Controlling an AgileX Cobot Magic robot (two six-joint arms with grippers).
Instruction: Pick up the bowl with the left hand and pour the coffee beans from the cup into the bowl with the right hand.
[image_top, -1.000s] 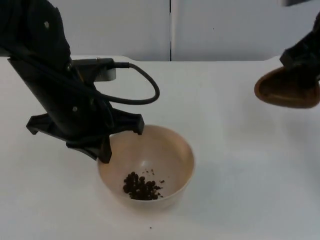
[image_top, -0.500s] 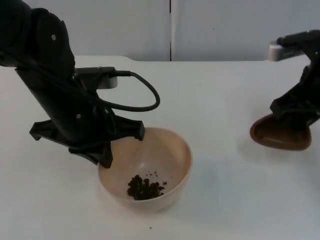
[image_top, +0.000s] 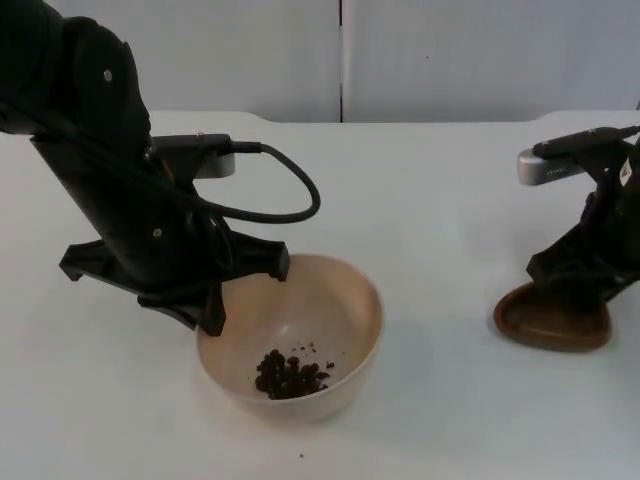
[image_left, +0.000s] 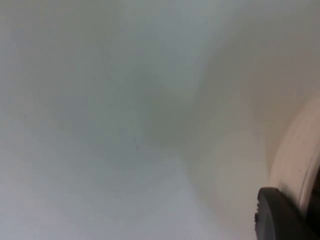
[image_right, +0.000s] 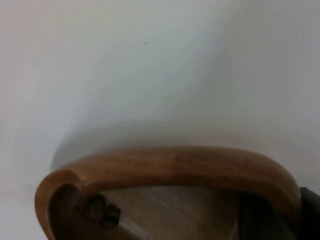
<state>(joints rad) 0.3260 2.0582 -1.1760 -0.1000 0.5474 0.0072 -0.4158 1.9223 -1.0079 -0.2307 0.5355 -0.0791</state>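
A cream bowl (image_top: 335, 305) sits low at the table's front middle, with a small heap of coffee beans (image_top: 288, 375) in its bottom. My left gripper (image_top: 214, 298) is shut on the bowl's left rim; the left wrist view has the pale rim (image_left: 295, 150) beside a black fingertip (image_left: 277, 215). At the right, the brown wooden cup (image_top: 548, 322) is down at the table, mouth towards the camera, with my right gripper (image_top: 575, 285) shut on its far rim. In the right wrist view the cup's rim (image_right: 170, 167) arches close, and a couple of beans (image_right: 102, 210) remain inside.
A stray bean (image_top: 300, 457) lies on the white table (image_top: 450, 200) just in front of the bowl. The grey partition wall (image_top: 340, 55) closes the back. Bare table lies between bowl and cup.
The right arm has brought the cup down from mid-air to the table at the right. The left arm and bowl shifted slightly, then stayed still.
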